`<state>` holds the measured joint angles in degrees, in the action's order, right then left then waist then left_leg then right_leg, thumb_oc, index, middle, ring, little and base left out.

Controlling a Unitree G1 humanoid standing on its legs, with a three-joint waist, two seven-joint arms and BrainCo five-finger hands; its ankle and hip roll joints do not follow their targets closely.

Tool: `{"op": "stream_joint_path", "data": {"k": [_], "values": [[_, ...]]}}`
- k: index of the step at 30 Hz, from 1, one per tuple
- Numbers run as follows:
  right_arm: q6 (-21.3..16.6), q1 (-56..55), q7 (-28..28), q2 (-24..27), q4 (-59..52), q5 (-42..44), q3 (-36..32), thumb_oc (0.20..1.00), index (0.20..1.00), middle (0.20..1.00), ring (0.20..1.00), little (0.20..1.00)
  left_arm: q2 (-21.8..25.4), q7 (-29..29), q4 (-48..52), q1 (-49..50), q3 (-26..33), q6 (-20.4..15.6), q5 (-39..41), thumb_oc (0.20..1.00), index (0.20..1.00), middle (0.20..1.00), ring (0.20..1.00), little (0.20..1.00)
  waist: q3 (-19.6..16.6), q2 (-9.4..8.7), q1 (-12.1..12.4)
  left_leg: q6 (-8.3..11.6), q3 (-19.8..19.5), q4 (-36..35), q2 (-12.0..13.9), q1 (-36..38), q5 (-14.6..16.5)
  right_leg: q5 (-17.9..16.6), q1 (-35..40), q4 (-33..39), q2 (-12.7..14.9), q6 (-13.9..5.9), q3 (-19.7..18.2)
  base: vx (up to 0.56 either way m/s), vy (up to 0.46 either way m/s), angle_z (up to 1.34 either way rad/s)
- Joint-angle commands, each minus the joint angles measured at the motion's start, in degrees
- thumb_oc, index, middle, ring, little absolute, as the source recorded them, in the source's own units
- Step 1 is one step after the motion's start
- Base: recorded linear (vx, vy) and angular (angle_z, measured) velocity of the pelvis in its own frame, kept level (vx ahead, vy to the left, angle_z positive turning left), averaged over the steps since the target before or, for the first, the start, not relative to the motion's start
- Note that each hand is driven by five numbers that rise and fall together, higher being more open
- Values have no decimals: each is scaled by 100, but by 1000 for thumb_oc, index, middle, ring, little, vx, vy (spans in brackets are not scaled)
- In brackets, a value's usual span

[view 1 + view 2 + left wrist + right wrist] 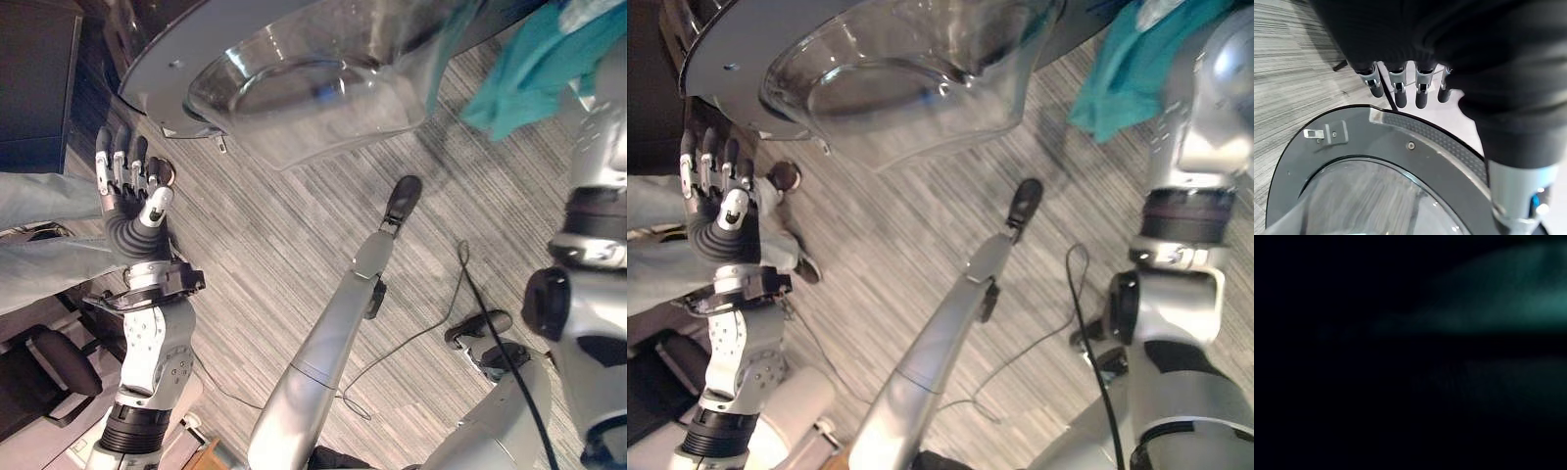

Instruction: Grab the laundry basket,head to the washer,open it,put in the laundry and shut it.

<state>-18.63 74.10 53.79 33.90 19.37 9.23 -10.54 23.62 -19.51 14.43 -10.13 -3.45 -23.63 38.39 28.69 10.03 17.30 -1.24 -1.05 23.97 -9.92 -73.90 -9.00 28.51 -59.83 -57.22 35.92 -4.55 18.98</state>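
Note:
The washer's round door (294,78) hangs open at the top of the eye views, its clear glass bowl bulging towards me. My left hand (132,211) is raised just below the door's grey rim, apart from it, with straight fingers (1396,93) and nothing held. In the left wrist view the door (1376,161) lies past those fingers. A teal cloth (534,69) hangs at the top right, where my right arm (598,147) reaches upward; the hand itself is mostly out of view past the top edge. The right wrist view is dark, with the teal cloth (1508,308) faintly lit.
A person's leg in grey trousers (39,235) stands at the left, with a shoe (784,176) near my left hand. A black office chair (49,372) sits at the lower left, and a dark cabinet (34,78) at the upper left. Striped grey carpet (294,235) covers the floor.

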Motion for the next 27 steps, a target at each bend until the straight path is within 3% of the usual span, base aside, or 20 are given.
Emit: {"op": "stream_joint_path", "data": {"k": [1, 10, 14, 16, 18, 19, 20, 21, 22, 23, 25, 27], "values": [[95, -921, 377, 244, -814, -443, 145, 200, 200, 200, 200, 200, -158, -42, -196, 264, 66, -271, 121, 1000, 1000, 1000, 1000, 1000, -921, 368, -111, 300, 107, 549, 219, -437, 1082, -352, -397, 68, -380, -25, -389, 98, 92, -11], [658, -540, 728, 523, -669, -584, 73, 200, 200, 200, 200, 200, -120, -10, -70, 325, 90, -248, 87, 1000, 1000, 1000, 1000, 1000, -1045, 364, -177, 222, 272, 427, 250, -366, 1108, -575, -545, 217, -349, -147, -610, 35, 46, -13], [912, 243, 734, 1174, -8, -290, 535, 200, 200, 200, 200, 200, 37, 28, -76, 318, 13, -211, 116, 1000, 1000, 1000, 1000, 1000, -1142, 280, -125, 216, 286, 410, 244, -382, 1108, -621, -566, 266, -319, -200, -610, 25, 9, -7], [833, 1800, 38, 2194, 1730, 819, 2313, 200, 200, 200, 200, 200, 319, 60, -148, 242, -113, -266, 191, 1000, 1000, 1000, 1000, 1000, -1240, -7, 38, 246, 228, 237, 268, -374, 1052, -734, -507, 452, -321, -294, -486, 6, -62, -8], [234, 3076, -1658, 2347, 3549, 3427, 3751, 200, 200, 200, 200, 200, 354, 155, -326, 0, -191, -180, 322, 1000, 1000, 1000, 1000, 1000, -1275, -312, 65, 284, 141, 100, 343, -357, 1006, -833, -452, 649, -416, -360, -359, 10, -82, -7], [234, 3076, -1658, 2347, 3549, 3427, 3751, 200, 200, 200, 200, 200, 354, 155, -326, 0, -191, -180, 322, 1000, 1000, 1000, 1000, 1000, -1275, -312, 65, 284, 141, 100, 343, -357, 1006, -833, -452, 649, -416, -360, -359, 31, -70, -13], [125, 3903, -2146, 2634, 3218, 3605, 4711, 200, 200, 200, 200, 200, 431, 316, -444, 126, -150, -62, 482, 1000, 1000, 1000, 1000, 1000, -1387, -511, 7, 326, 105, 19, 380, -325, 979, -796, -384, 825, -480, -343, -247, 42, -63, -12], [379, 4514, -2312, 2769, 3845, 3507, 5507, 200, 200, 200, 200, 200, 574, 454, -510, 312, -109, -37, 552, 1000, 1000, 1000, 1000, 1000, -1492, -589, 35, 347, 33, 5, 360, -335, 956, -756, -392, 798, -524, -299, -194, 51, -75, -10], [633, 4731, -2614, 2759, 4411, 3581, 5858, 1000, 1000, 1000, 1000, 1000, 569, 507, -504, 360, -98, -37, 611, 1000, 1000, 1000, 1000, 1000, -1507, -582, 41, 358, 0, 13, 362, -376, 945, -743, -452, 746, -532, -269, -195, 29, -55, -1], [1072, 4936, -3118, 2702, 5200, 3614, 6289, 1000, 1000, 1000, 1000, 1000, 535, 603, -424, 452, -88, -24, 716, 1000, 1000, 1000, 1000, 1000, -1517, -605, 24, 366, -8, 65, 395, -451, 952, -725, -545, 679, -544, -208, -209, 6, -32, 3], [1253, 5002, -3270, 2630, 5535, 3545, 6467, 1000, 1000, 1000, 1000, 1000, 573, 616, -406, 469, -50, -21, 726, 1000, 1000, 1000, 1000, 1000, -1495, -621, 15, 369, 8, 102, 413, -483, 963, -728, -579, 658, -566, -186, -218, -11, -23, 6], [1773, 4631, -3843, 2587, 6385, 3571, 6392, 1000, 1000, 1000, 1000, 1000, 675, 819, -335, 479, -110, 156, 664, 1000, 1000, 1000, 1000, 1000, -1424, -604, -8, 379, 38, 159, 461, -515, 979, -687, -614, 669, -627, -131, -215, -14, -22, -2]]}}
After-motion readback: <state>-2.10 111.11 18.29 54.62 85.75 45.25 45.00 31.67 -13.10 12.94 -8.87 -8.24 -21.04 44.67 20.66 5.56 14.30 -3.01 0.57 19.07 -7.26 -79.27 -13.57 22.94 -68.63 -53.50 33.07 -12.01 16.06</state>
